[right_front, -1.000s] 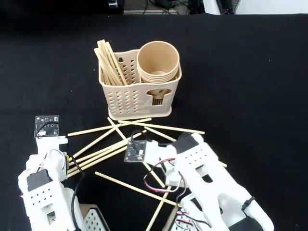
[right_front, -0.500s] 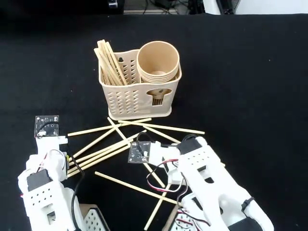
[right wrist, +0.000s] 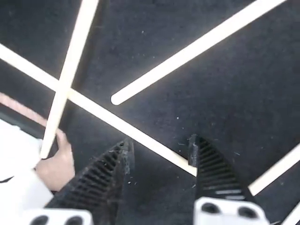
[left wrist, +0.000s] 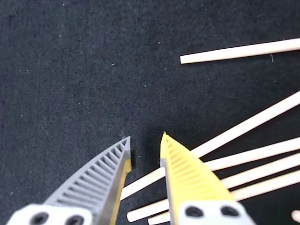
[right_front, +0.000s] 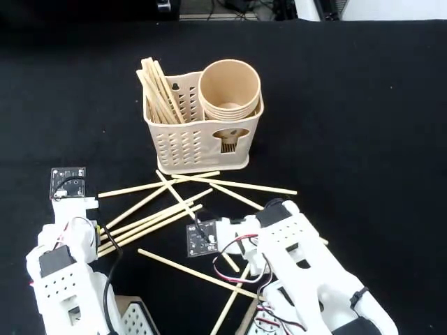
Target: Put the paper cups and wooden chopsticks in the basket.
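Observation:
The beige basket (right_front: 199, 143) stands at the back of the table. Stacked paper cups (right_front: 229, 87) fill one compartment and several wooden chopsticks (right_front: 158, 91) lean in the other. More loose chopsticks (right_front: 150, 218) lie crossed on the black cloth in front of it. My left gripper (left wrist: 146, 139) is open just above the cloth, and a chopstick (left wrist: 243, 126) runs under its yellow finger (left wrist: 185, 171). My right gripper (right wrist: 159, 143) is open over a long chopstick (right wrist: 93, 108) that passes between its tips. The right arm (right_front: 300, 262) sits near the table's front, right of the pile.
The left arm (right_front: 63, 265) rests at the front left corner. Black cloth (right_front: 363, 125) covers the whole table, with open room to the right of the basket and at the far left. Another chopstick (right wrist: 197, 47) lies just beyond the right gripper.
The right arm's wrist has turned a little in place. The left arm and the basket have stayed still.

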Motion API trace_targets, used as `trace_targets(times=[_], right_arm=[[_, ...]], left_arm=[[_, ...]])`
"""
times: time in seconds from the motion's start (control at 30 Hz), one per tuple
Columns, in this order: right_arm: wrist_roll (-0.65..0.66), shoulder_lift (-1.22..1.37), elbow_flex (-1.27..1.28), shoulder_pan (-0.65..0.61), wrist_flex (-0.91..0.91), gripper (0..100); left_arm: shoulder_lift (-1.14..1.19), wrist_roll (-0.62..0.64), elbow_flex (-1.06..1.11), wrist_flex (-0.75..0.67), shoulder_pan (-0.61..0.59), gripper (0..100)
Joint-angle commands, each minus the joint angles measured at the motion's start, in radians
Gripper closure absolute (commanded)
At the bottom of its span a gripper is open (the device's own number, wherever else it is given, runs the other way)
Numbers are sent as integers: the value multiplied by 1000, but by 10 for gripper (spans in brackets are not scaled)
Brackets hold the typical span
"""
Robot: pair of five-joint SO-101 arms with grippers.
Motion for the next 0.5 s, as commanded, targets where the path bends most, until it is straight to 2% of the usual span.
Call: trace_targets(times=[0.0, 0.47], right_arm=[[23, 8, -2, -11, 21, 801], [72, 15, -45, -15, 37, 798]], left_arm=[[-8, 11, -4, -21, 12, 884], [-8, 11, -4, -21, 12, 884]])
